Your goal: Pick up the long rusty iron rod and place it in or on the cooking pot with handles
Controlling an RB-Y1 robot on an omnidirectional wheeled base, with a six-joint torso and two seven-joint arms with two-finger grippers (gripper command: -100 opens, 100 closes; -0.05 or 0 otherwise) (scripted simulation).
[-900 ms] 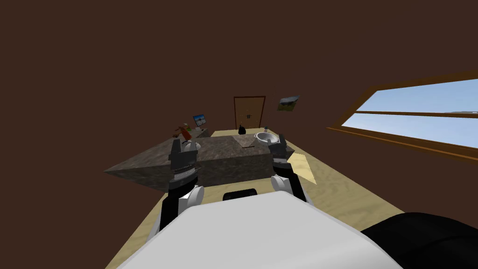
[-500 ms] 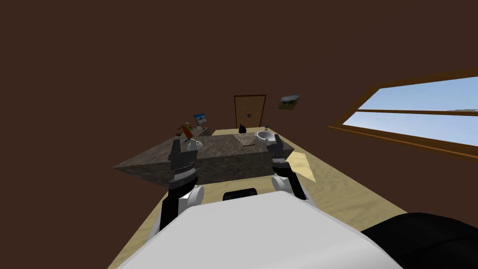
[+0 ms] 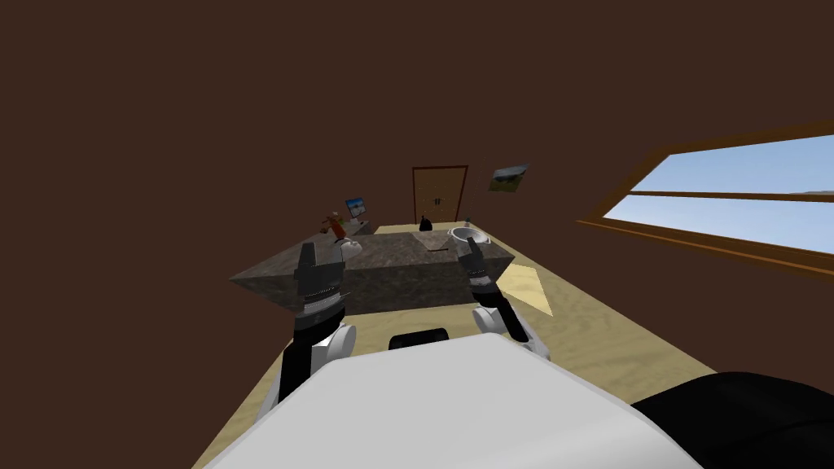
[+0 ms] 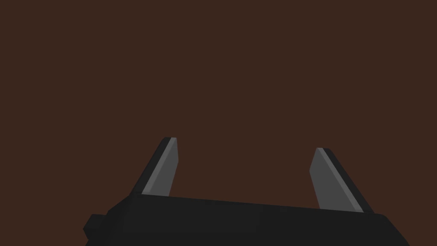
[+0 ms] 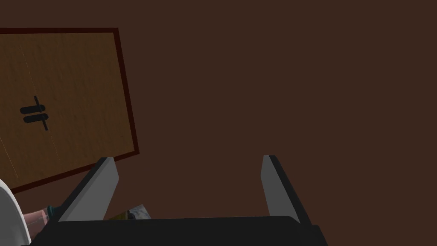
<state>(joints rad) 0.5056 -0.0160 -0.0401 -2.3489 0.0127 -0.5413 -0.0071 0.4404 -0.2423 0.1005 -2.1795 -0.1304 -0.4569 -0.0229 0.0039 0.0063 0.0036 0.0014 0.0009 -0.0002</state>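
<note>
Dark mottled stone counter [image 3: 383, 265]: thin dark rod [image 3: 440, 250] lying flat, near round light grey pot [image 3: 466, 234]. Left gripper [image 4: 245, 144] and right gripper [image 5: 187, 157]: fingers spread wide, holding nothing.

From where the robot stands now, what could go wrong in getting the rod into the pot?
1. The rod is a thin sliver lying flat on the counter, beyond the open right claw. The claw may scrape the top or miss it.
2. The pot sits near the counter's far corner. A long rod could overhang its rim and tip out.
</note>
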